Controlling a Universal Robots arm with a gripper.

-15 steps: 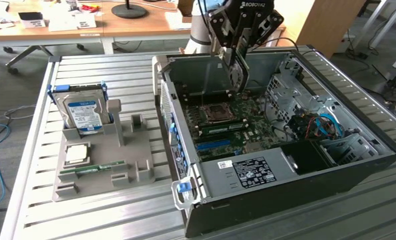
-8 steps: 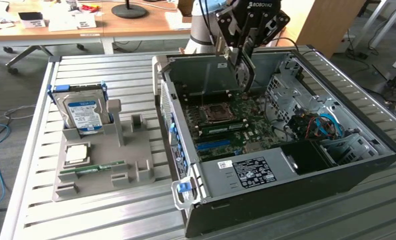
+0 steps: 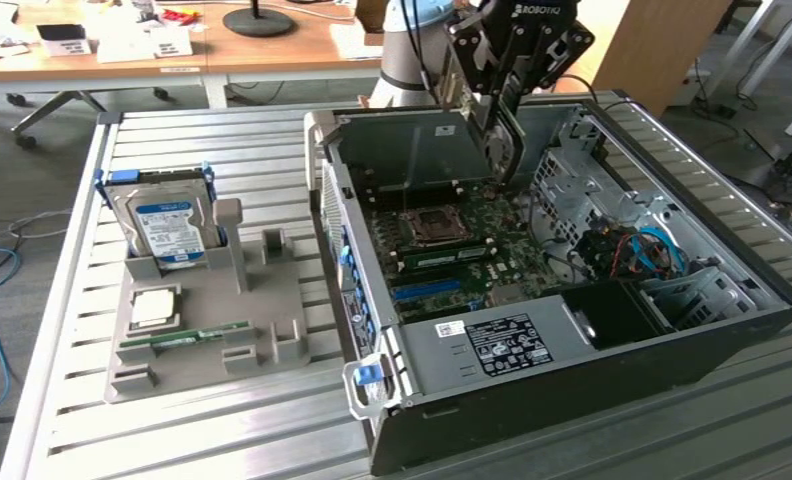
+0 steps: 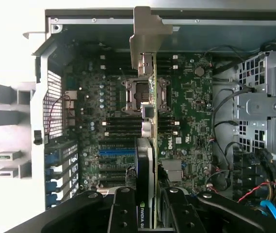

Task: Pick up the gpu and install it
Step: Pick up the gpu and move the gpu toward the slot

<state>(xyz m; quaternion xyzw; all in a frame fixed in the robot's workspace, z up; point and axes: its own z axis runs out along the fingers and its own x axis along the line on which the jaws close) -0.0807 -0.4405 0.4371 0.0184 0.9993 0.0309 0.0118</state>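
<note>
Fig. Your black two-finger gripper [image 4: 149, 206] is clenched on the gpu [image 4: 145, 145], a thin dark card with a silver-grey bracket. It hangs edge-on over the green motherboard [image 4: 191, 97] inside the open black tower case [image 3: 570, 385], so its connector edge faces the slots.

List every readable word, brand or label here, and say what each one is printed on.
"ROBOTIQ": on the gripper, on its body.
"NVIDIA": on the edge of the gpu held by the gripper.
"DELL": on the motherboard.
Blue label on the hard drive and sticker on the power supply: too small to read.
</note>
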